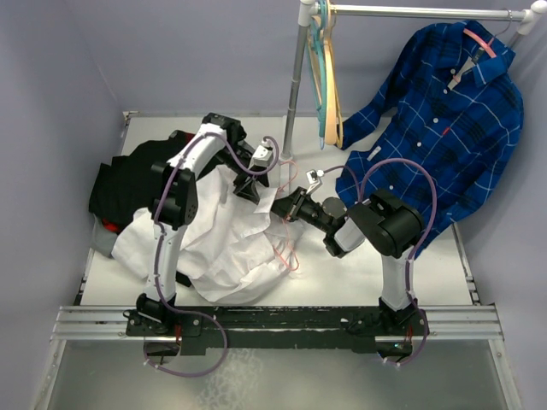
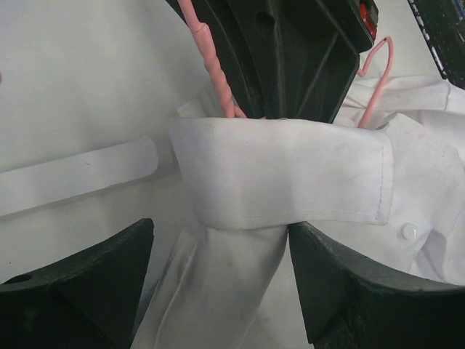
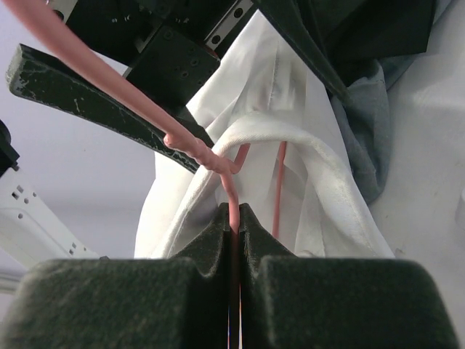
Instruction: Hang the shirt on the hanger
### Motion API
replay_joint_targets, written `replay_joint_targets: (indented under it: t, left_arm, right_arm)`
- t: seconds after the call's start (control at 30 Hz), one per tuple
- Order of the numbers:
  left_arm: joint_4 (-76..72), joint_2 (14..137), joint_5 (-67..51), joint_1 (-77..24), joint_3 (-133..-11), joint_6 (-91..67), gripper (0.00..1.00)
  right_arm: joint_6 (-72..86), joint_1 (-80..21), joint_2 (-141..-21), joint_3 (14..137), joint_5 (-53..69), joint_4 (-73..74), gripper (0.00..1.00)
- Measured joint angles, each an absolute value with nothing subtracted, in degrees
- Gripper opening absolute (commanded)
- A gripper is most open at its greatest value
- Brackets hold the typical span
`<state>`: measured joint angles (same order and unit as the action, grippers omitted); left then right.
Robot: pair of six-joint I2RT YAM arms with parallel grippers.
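The white shirt (image 1: 222, 248) lies crumpled on the table left of centre. My left gripper (image 1: 250, 190) hovers over it, open. In the left wrist view the folded collar (image 2: 283, 174) lies across the gap between its fingers (image 2: 356, 291), the shirt fabric running down between them. My right gripper (image 1: 285, 205) is shut on the thin pink hanger (image 3: 234, 207), whose wire runs into the collar opening (image 3: 305, 156). The hanger's wire (image 2: 211, 65) and a pink loop of it (image 2: 374, 80) show above the collar. A pink loop (image 1: 289, 252) lies on the shirt's right edge.
A blue plaid shirt (image 1: 444, 120) hangs on the rail at back right. Teal and wooden hangers (image 1: 325, 68) hang by the rail's pole (image 1: 295, 94). A black garment (image 1: 128, 179) lies at the left, behind the shirt. Grey cloth (image 3: 363, 123) lies beside the shirt.
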<state>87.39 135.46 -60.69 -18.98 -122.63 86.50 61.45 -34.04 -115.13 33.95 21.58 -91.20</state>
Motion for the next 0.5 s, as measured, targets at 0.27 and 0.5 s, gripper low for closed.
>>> replay_joint_targets:
  t: [0.27, 0.5]
  left_arm:
    - [87.5, 135.5, -58.1, -20.4, -122.5, 86.0, 0.09]
    - [88.5, 134.9, -57.1, -20.9, -121.6, 87.6, 0.0]
  right_arm:
    - [60.8, -34.0, -115.1, 34.0, 23.5, -91.2, 0.0]
    - [59.7, -32.4, -115.1, 34.3, 26.5, -90.2, 0.22]
